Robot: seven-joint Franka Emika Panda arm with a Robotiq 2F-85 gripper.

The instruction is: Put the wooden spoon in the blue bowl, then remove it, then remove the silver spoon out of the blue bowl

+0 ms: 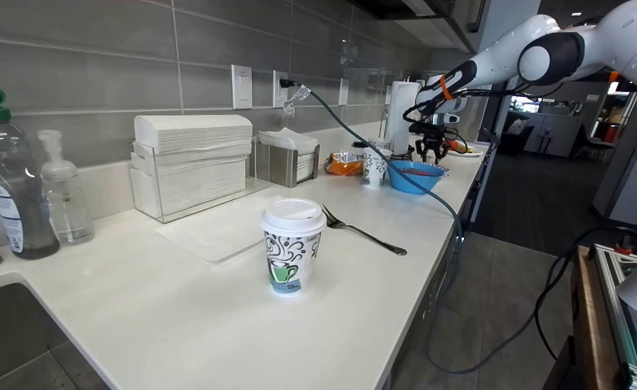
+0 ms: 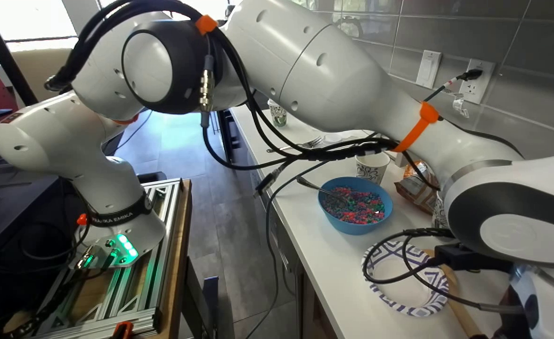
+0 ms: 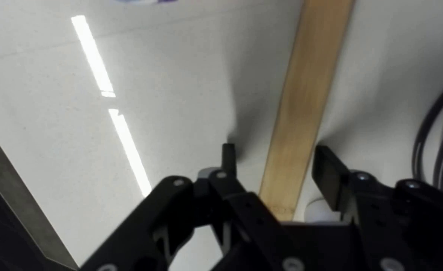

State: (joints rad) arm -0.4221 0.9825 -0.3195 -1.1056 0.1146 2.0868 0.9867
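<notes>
- Gripper (image 3: 275, 156): fingers apart, astride the wooden spoon (image 3: 308, 94), presumably so that closing would pinch the narrow handle crosswise.
- Wooden spoon lies on the counter (image 3: 176, 113), long axis running up the wrist view, top leaning right; its head is not clearly shown.
- Just by it, paper plate (image 2: 392, 301).
- Farther off, blue bowl (image 2: 352, 229); silver spoon (image 2: 318, 189) leans over its rim, handle outward, likely for later lifting.

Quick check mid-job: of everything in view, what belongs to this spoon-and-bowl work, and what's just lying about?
Part of the job:
blue bowl
silver spoon, resting in the bowl
what looks like the wooden spoon, seen between the open fingers

Just lying about:
lidded paper cup
fork
patterned paper plate
orange snack bag
stack of paper towels
</notes>
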